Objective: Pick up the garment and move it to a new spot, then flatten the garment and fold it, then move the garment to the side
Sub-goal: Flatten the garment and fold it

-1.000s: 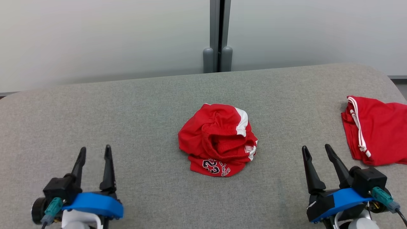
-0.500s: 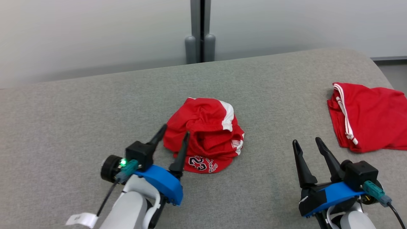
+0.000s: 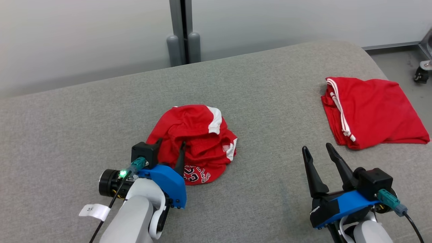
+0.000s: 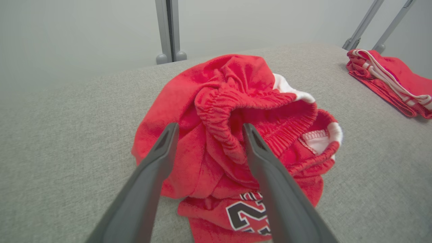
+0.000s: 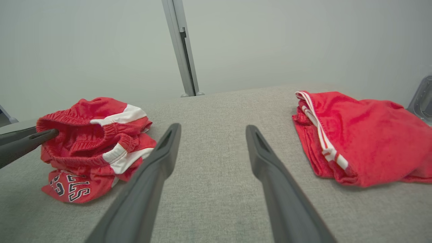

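Crumpled red shorts [image 3: 194,141] are shown unlifted at the centre of the grey pad [image 3: 270,101], the wide-spread left gripper [image 3: 170,142] poised at their near-left edge, the right gripper [image 3: 317,147] likewise spread and empty; all steps are judged outstanding.

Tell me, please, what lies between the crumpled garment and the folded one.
Bare grey surface separates crumpled garment and folded garment, clearest in the head view.

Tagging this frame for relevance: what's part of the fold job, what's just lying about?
Job: crumpled red shorts printed 23; left gripper, open, at their edge; right gripper, open; grey fabric surface.
Lying about: folded red garment with white stripes, far right; grey post; caster wheel.
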Robot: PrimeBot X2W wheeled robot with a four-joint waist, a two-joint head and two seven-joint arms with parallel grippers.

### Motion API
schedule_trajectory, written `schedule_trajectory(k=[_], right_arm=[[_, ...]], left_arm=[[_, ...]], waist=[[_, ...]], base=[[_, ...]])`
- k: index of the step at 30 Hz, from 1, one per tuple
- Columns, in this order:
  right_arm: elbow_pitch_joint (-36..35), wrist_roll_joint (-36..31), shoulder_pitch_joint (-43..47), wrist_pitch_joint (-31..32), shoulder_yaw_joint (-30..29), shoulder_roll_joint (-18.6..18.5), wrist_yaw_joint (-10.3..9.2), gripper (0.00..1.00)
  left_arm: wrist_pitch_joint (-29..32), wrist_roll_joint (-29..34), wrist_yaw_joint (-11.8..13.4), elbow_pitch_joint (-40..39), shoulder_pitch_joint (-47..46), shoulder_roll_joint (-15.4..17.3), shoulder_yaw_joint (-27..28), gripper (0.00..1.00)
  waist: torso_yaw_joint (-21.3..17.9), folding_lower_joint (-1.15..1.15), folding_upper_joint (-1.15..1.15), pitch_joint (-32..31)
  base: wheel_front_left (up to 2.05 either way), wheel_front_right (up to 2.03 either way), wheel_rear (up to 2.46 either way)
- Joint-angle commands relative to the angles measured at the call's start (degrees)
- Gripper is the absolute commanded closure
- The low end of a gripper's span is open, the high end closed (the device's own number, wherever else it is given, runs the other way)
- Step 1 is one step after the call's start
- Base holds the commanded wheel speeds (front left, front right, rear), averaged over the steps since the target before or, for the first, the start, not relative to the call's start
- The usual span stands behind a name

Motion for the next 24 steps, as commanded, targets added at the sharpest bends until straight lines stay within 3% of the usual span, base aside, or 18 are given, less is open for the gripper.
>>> schedule_trajectory(k=[1,2,3,4,9,14,17,24], right_arm=[[0.18,0.20,-0.59,-0.37,0.19,0.07,0.00,0.00],[0.34,0.25,-0.69,-0.42,0.34,0.07,0.00,0.00],[0.45,0.33,-0.81,-0.47,0.47,0.07,0.00,0.00],[0.59,0.40,-0.91,-0.51,0.70,0.08,0.00,0.00],[1.36,0.70,-1.00,-0.76,1.01,0.10,0.00,0.00],[1.66,0.63,-0.62,-0.74,0.78,0.06,0.00,0.00],[1.70,0.48,-0.51,-0.51,0.75,-0.03,0.00,0.00],[1.13,-0.16,-0.27,-0.10,0.73,-0.18,0.00,0.00]], left_arm=[[-0.22,-0.28,1.06,0.92,-0.94,-0.26,0.71,0.00],[0.16,-0.60,1.35,1.56,-1.19,-0.31,0.85,0.00],[0.39,-0.86,1.58,2.20,-1.50,-0.39,0.95,0.61],[0.54,-1.14,1.70,2.66,-1.90,-0.42,1.12,1.00],[-1.04,-1.15,1.06,4.20,-5.54,-0.72,0.58,1.00],[-4.46,-4.33,-3.94,1.11,-10.52,-1.63,-1.84,1.00],[-6.26,-7.88,-5.40,-2.58,-13.30,-1.85,-4.98,1.00],[-11.06,-19.83,-4.64,-13.79,-20.52,-1.83,-13.23,1.00]], waist=[[-0.55,0.00,0.00,-0.20],[-0.84,0.00,0.00,-0.24],[-1.11,0.00,0.00,-0.29],[-1.41,0.00,0.00,-0.36],[-2.42,0.00,0.00,-0.77],[-2.61,0.00,0.00,-1.32],[-2.71,0.00,0.00,-1.63],[-1.99,0.00,0.00,-1.87]], base=[[0.00,0.00,0.00],[0.00,0.00,0.00],[0.00,0.00,0.00],[0.00,0.00,0.00],[0.00,0.00,0.00],[0.00,0.00,0.00],[0.00,0.00,0.00],[0.00,0.00,0.00]])
